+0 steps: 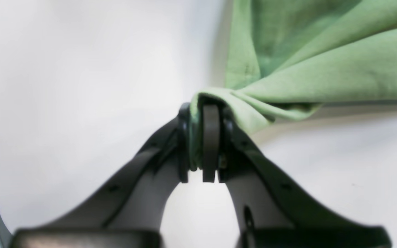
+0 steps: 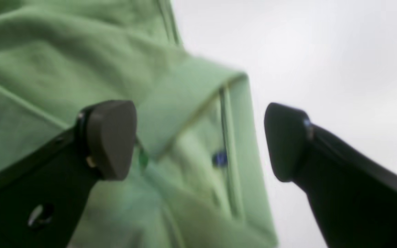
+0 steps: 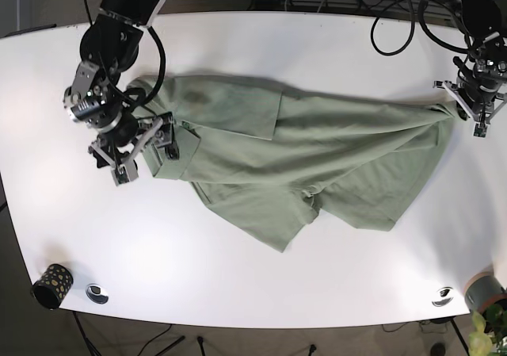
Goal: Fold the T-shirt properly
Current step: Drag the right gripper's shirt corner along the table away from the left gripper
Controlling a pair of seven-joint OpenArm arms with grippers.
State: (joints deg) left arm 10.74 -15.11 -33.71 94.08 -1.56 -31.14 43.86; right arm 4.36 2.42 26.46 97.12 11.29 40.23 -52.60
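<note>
Base view shows the green T-shirt (image 3: 301, 154) spread rumpled across the white table (image 3: 238, 269), its one edge pinched tight in the left gripper (image 1: 203, 144), while the right gripper (image 2: 200, 141) hangs spread wide over its collar end.

the light green woven cloth t-shirt (image 3: 317, 166) looks soft and matt, with a fine visible weave in the left wrist view, stitched hems, and loose creases and folds across it. the smooth white table (image 3: 238, 277) has a faint satin sheen and an even, unmarked finish. the left black plastic gripper (image 1: 202, 144) has matt, slightly grainy arms and duller, rubbery-looking dark grey pads. the right black plastic gripper (image 2: 200, 141) shows the same matt plastic, its rounded fingertips (image 2: 110, 137) smooth and a softer grey. two small round metal inserts (image 3: 97, 293) set in the table look shiny.
</note>
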